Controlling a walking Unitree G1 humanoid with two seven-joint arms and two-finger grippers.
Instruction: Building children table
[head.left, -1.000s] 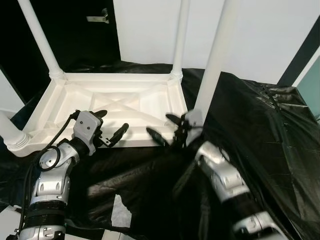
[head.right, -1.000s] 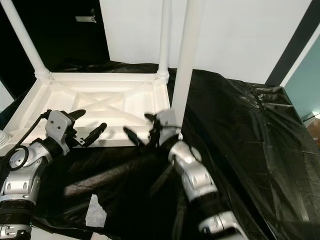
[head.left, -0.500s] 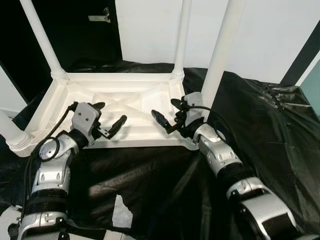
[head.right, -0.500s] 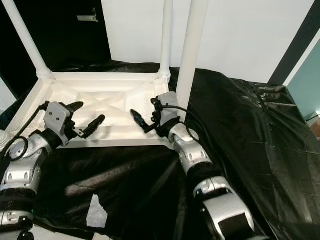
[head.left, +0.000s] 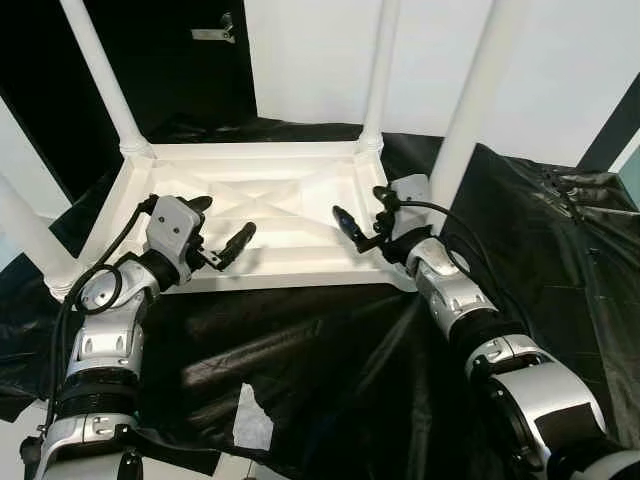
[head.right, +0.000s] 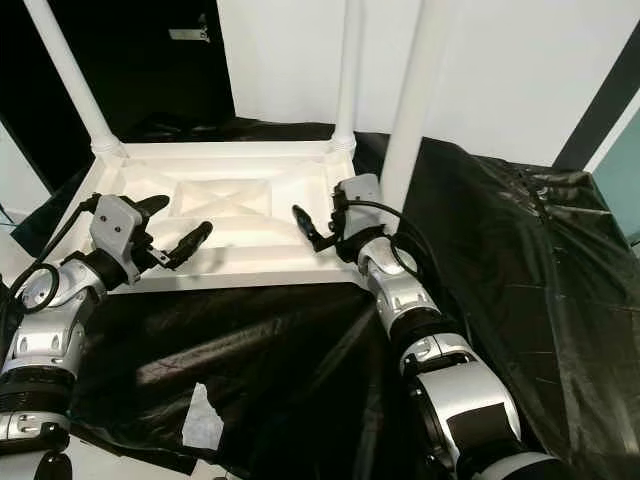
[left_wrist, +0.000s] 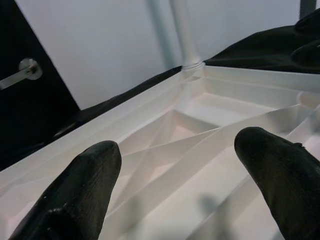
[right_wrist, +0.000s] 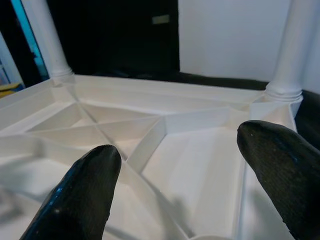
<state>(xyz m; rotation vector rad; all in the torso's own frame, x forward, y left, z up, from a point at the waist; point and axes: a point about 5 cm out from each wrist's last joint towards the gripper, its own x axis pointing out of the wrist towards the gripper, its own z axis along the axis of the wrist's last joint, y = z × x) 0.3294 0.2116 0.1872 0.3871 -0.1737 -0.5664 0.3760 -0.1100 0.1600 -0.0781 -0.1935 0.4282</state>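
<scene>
Overhead, unmarked white table.

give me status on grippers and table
Left gripper open, right gripper open, both over upturned table. Four legs up. Nothing blocking.

Both arms reach forward, elbows bent — left gripper and right gripper point inward toward each other, fingers spread wide, holding nothing.
</scene>
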